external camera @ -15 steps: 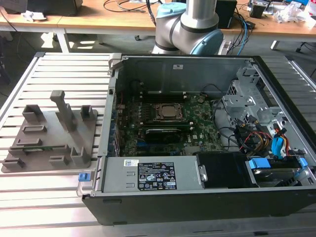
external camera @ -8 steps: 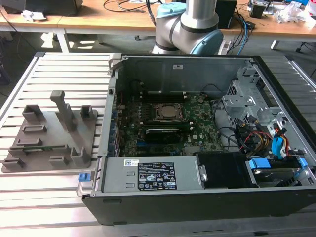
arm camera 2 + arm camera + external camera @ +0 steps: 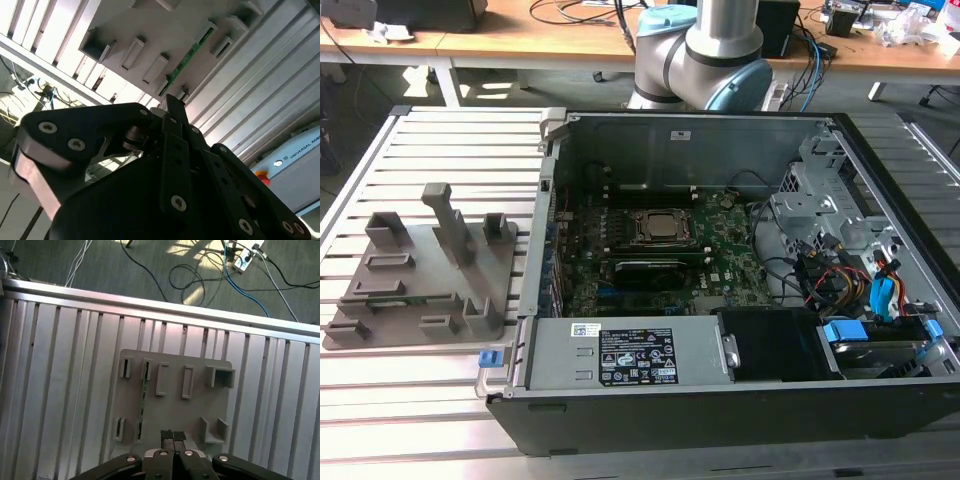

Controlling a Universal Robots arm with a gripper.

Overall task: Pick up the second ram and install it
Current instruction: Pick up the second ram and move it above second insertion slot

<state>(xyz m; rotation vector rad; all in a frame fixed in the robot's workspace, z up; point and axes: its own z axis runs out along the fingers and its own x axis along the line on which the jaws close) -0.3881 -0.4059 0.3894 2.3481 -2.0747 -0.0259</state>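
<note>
gripper (image 3: pixel 172 434): hovering clenched and empty above the grey tray (image 3: pixel 170 412)
second ram (image 3: pixel 143 397): lying slotted in the tray, untouched

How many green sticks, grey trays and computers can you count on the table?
green ram stick: 1
grey holder tray: 1
open computer case: 1
Total: 3

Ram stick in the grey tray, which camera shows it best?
The second wrist view. There the ram stick shows its green side along most of its length, standing in the grey holder tray. The first wrist view shows it edge-on, as a thin line. The exterior view shows a faint green strip.
</note>
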